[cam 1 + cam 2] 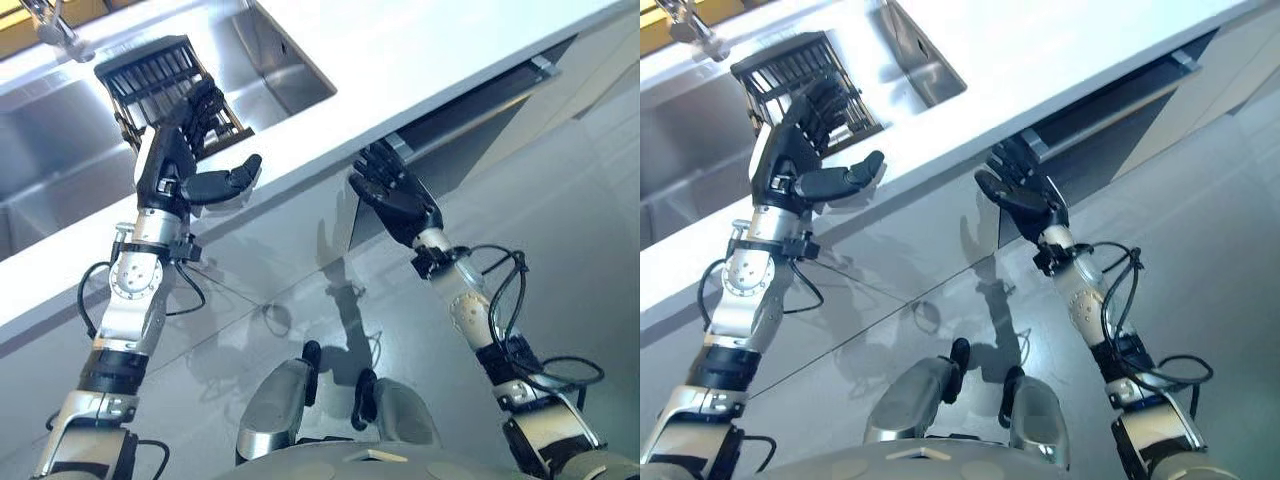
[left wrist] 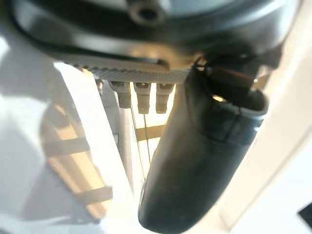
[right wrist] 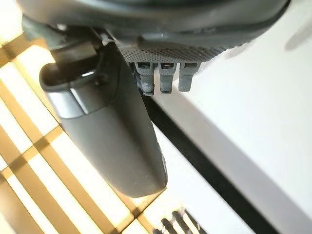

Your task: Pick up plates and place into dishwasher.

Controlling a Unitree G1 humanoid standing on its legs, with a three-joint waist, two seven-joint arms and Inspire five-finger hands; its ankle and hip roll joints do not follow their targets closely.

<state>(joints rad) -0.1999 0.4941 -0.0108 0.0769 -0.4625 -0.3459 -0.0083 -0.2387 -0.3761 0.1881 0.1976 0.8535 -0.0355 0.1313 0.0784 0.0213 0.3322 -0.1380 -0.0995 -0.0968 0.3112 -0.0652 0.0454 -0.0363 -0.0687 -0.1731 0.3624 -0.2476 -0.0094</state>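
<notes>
- Left hand [image 1: 170, 165] is raised over the white counter [image 1: 420, 60], fingers straight and spread, thumb standing out sideways, holding nothing
- Its fingertips reach up in front of a dark wire rack [image 1: 160, 75] that sits at the edge of the steel sink [image 1: 60, 150]; I cannot tell whether they touch it
- Right hand [image 1: 395, 195] hangs lower, at the counter's front edge, fingers loosely spread and empty, just before a dark opening [image 1: 480, 105] under the worktop
- That gap looks like the top of a dishwasher door left ajar, though this is a guess from its place and shape
- No plate can be made out; the rack's slots look bare from this angle, and the sink bowl beside it shows only steel
- With both hands empty, the scene fits either a reach toward the rack for a plate or hands drawn back after loading, so the stage stays unsettled
- If a plate is to be lifted from the rack, the hand should come in along the slots, clamp the rim between thumb and fingers, and draw it straight out so it does not catch on the wires
- Any carry to the opening should keep the plate clear of the counter edge, with the door opened wide enough beforehand
</notes>
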